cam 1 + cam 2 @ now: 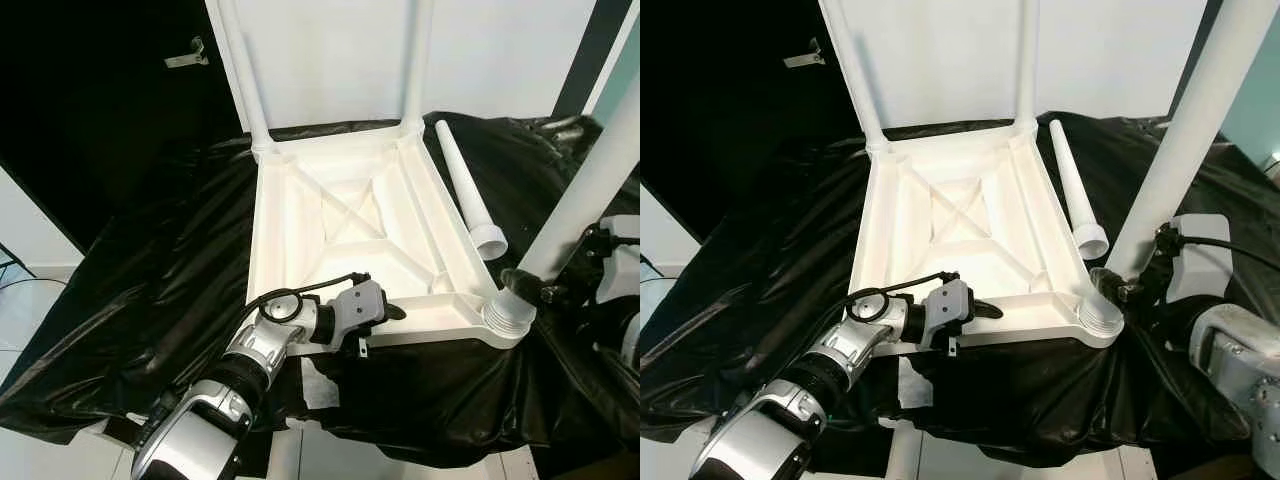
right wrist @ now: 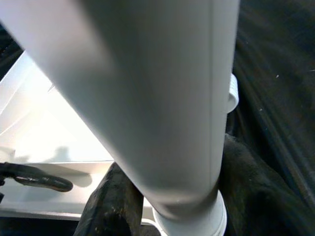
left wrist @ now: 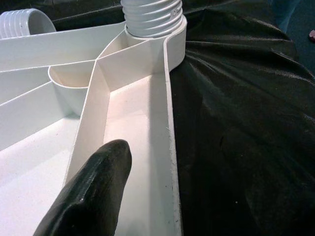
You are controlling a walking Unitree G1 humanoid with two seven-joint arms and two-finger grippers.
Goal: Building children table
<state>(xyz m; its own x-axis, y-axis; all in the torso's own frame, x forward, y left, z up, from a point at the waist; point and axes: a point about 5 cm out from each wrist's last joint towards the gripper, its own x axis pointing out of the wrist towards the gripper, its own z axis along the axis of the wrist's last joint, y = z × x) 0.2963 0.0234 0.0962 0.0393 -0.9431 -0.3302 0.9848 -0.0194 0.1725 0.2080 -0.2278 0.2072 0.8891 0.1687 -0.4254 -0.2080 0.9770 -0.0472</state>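
A white plastic table top (image 1: pixel 300 230) lies upside down on a black cloth. Two white legs (image 1: pixel 245 80) (image 1: pixel 415 60) stand upright in its far corners. My right gripper (image 1: pixel 1137 278) is shut on a third white leg (image 1: pixel 590 190), which leans to the right. That leg's threaded end (image 1: pixel 508 315) sits at the near right corner socket, also seen as the ribbed collar (image 3: pixel 152 17) in the left wrist view. A fourth leg (image 1: pixel 465 190) lies loose on the cloth beside the table top's right edge. My left gripper (image 1: pixel 385 312) rests at the near rim (image 3: pixel 170 123), left of that corner.
The black cloth (image 1: pixel 150 260) covers the whole work surface and hangs in folds over its front edge. A white panel (image 1: pixel 330 50) stands behind the table top. Pale floor (image 1: pixel 40 300) shows at the far left, dark wall above it.
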